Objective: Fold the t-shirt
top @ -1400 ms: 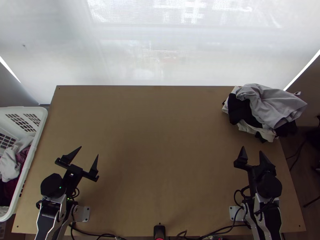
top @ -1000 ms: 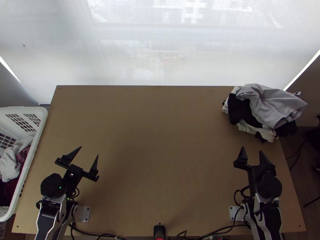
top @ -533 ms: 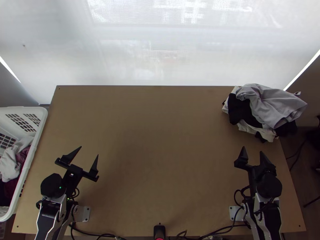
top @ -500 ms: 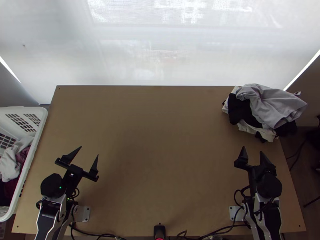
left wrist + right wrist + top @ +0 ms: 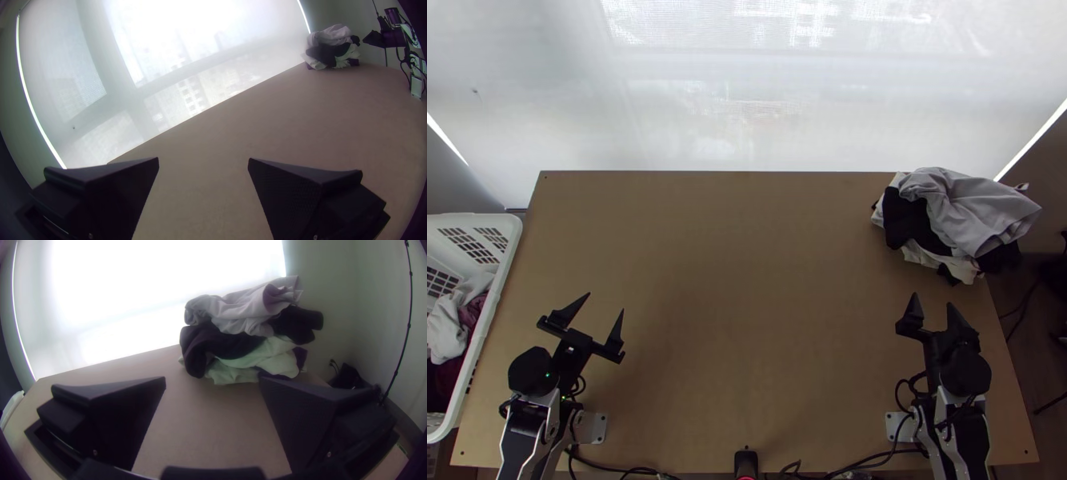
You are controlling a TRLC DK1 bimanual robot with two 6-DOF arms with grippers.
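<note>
Both my left gripper, lower left, and right gripper, lower right, stand open and empty. Bunched atop the clothes pile, upper right, the grey cloth may be the t-shirt; I expect it light, limp, best pinched at a loose fold.

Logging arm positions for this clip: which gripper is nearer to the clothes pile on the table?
Right. The right gripper is just below the clothes pile; the left gripper is across the table.
</note>
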